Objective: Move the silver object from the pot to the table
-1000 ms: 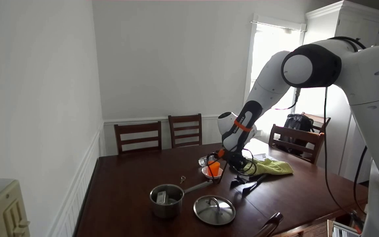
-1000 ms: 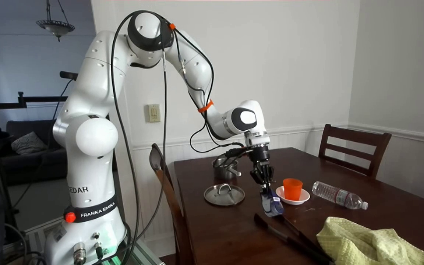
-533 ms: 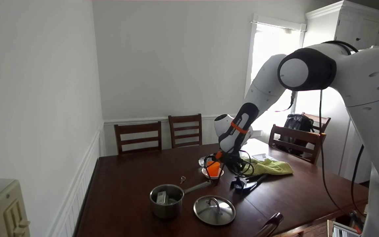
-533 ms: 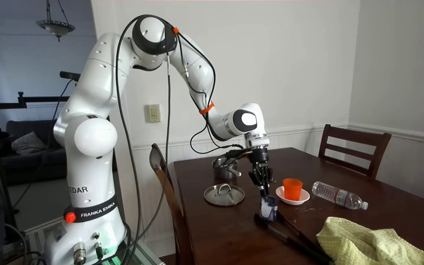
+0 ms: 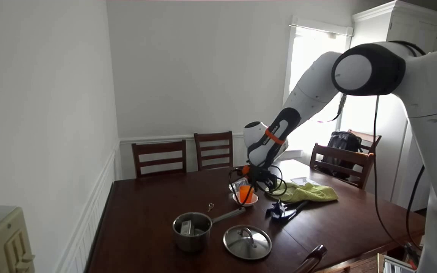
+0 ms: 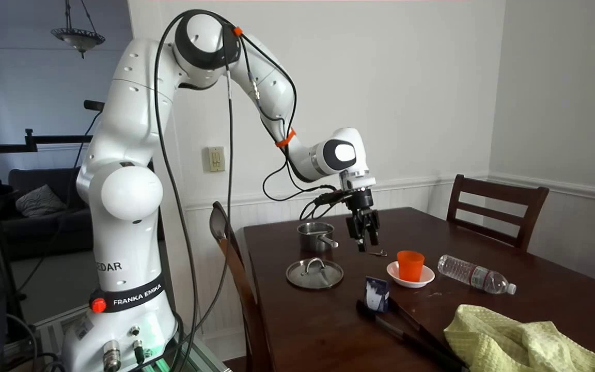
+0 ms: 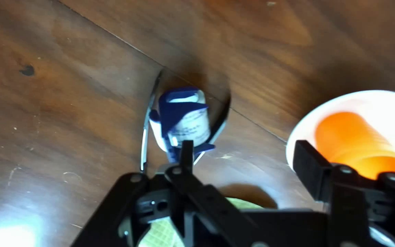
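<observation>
While claw (image 7: pixel 244 147) is being held wide above surface (image 5: pixel 146 204), silver object (image 5: pixel 186 228) is being contained by pot (image 5: pixel 192 243), well apart.

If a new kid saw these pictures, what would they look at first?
Probably the big white jointed robot arm, arching over the dark brown wooden table. Next comes the bright orange cup standing in a shallow white dish, then the shiny round silver metal lid beside the small round silver metal saucepan.
</observation>
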Robot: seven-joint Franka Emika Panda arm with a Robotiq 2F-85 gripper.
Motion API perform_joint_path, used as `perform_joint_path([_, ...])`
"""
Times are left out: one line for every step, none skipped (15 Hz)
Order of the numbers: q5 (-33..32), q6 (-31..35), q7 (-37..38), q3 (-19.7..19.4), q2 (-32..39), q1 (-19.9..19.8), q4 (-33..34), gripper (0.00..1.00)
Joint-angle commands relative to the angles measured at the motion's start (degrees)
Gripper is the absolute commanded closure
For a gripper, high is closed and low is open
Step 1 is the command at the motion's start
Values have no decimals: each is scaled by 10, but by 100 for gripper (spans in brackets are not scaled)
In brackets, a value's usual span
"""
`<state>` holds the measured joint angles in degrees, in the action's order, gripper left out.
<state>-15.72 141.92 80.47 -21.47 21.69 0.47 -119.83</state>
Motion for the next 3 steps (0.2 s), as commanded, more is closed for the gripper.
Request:
perform_joint_path([-3,-2,-15,21,-24,-12,-3,19])
perform_joint_path([1,-2,-28,31,-48,-13,-9,10])
perform_joint_path([2,-4,-35,39,-68,-15,-17,4])
